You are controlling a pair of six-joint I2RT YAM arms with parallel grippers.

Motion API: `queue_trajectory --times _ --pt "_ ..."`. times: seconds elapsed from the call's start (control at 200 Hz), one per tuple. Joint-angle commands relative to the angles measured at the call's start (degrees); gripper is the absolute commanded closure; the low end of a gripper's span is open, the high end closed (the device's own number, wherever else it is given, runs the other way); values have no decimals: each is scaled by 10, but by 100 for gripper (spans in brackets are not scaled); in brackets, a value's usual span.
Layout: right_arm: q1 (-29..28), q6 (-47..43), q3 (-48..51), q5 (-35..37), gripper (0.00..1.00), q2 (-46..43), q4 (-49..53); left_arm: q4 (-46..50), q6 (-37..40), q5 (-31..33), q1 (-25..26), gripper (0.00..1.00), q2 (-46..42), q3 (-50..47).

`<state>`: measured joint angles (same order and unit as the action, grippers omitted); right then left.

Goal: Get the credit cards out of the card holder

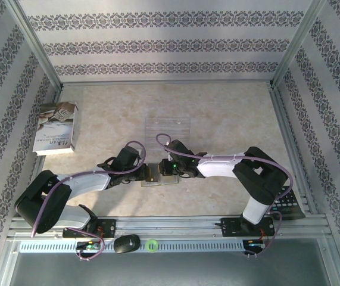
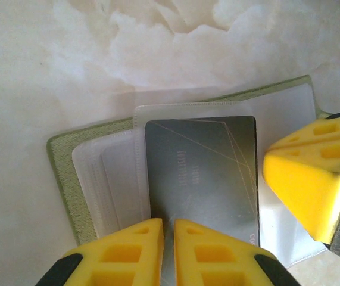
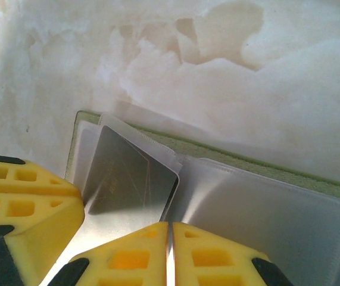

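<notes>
The card holder (image 1: pixel 159 182) lies open on the table between both grippers, its yellow-green edge (image 2: pixel 62 173) framing clear pockets. A silvery credit card (image 2: pixel 202 173) lies face up on the pockets, partly out of a sleeve; the right wrist view shows the card (image 3: pixel 131 179) angled at the holder's (image 3: pixel 265 167) left end. My left gripper (image 2: pixel 168 221) is slightly open, tips down on the card's near edge. My right gripper (image 3: pixel 170 223) is nearly shut with its tips on the clear pocket beside the card. In the top view the left gripper (image 1: pixel 150 173) and right gripper (image 1: pixel 168 170) nearly touch.
A clear plastic sheet (image 1: pixel 168 128) lies behind the holder. A white-grey book (image 1: pixel 56 128) sits at the back left. A dark keypad (image 1: pixel 289 202) lies at the right edge. A mouse (image 1: pixel 127 243) and a green ring (image 1: pixel 152 244) rest on the front rail.
</notes>
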<state>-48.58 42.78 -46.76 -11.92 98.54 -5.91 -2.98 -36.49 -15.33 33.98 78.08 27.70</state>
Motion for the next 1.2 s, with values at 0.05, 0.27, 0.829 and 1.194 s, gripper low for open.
queue_trajectory --times 0.05,0.27,0.829,1.194 --pt "0 12 7 -4 88 -3 -15 23 -8 -2 -6 77 -25 -6" --pt "-1 11 16 4 88 -17 -22 114 41 72 17 61 -88 33" --pt "0 -19 40 31 89 -53 -17 139 64 182 108 57 20 103" --pt "1 -23 46 30 89 -50 -26 144 53 189 130 57 66 101"
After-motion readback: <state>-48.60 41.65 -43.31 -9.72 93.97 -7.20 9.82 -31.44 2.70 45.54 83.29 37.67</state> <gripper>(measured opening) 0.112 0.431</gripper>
